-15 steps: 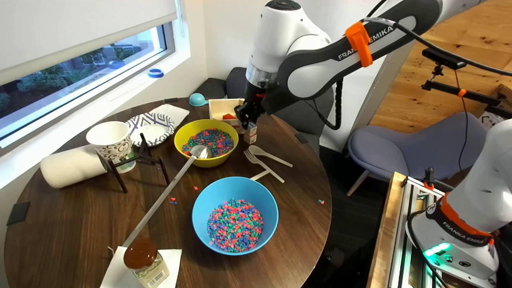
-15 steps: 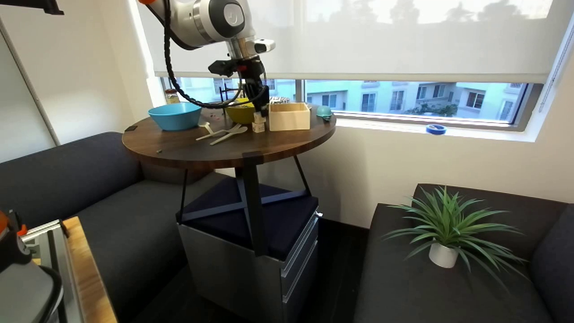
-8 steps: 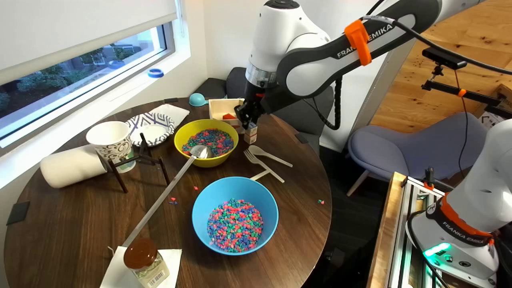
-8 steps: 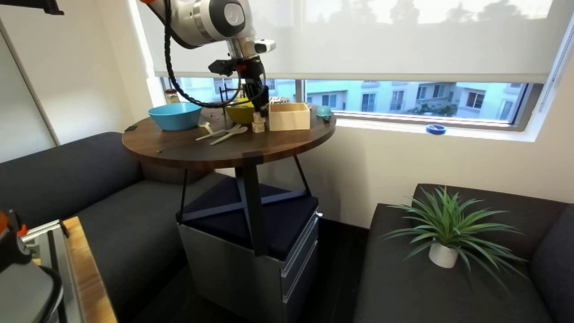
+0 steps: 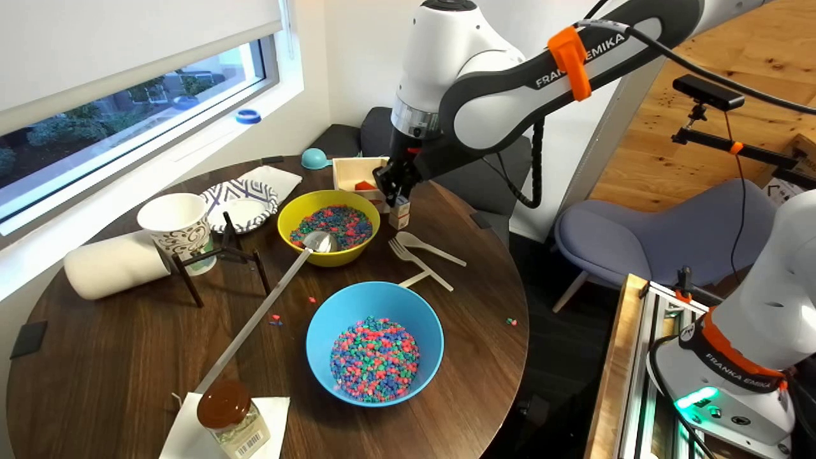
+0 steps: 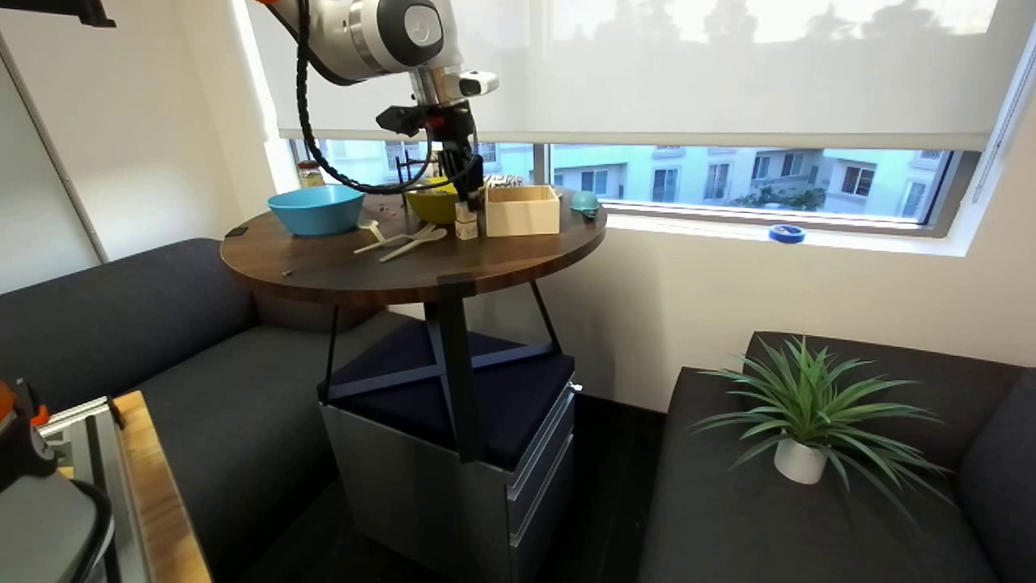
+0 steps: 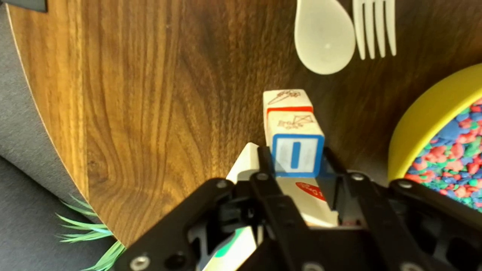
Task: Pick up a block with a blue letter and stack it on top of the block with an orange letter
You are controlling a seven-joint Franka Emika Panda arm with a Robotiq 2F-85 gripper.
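The blue-letter block (image 7: 297, 146) pinched by the gripper (image 7: 298, 160) atop the lower block (image 7: 287, 98)

The blue-letter block is seen directly on top of the lower block, its blue-framed face shown in the wrist view. Two opposite sides of it are clasped between the dark fingers (image 7: 266, 165), and a drawing is printed on a face left uncovered. Below, a red-orange border is shown along the edge of the lower block; its letter cannot be read. In both exterior views the pair is seen upright on the round wooden table (image 5: 472, 344).

Just beside the blocks a pale wooden box (image 6: 522, 217) is placed. Near it the yellow bowl (image 5: 344, 256) is filled partway with small coloured pieces (image 5: 341, 223), on which the head of a long-handled ladle (image 5: 258, 315) is rested. A pale spoon (image 7: 324, 41) and a fork (image 5: 424, 266) are laid near the blocks.

Farther out, more such pieces are held in a blue bowl (image 5: 376, 301). A brown-lidded jar (image 5: 233, 414) is stood on a white sheet (image 5: 274, 411), well apart from the blocks. A patterned cup (image 5: 182, 233) is stood upright, with a white container (image 5: 115, 264) laid on its side just beside it.
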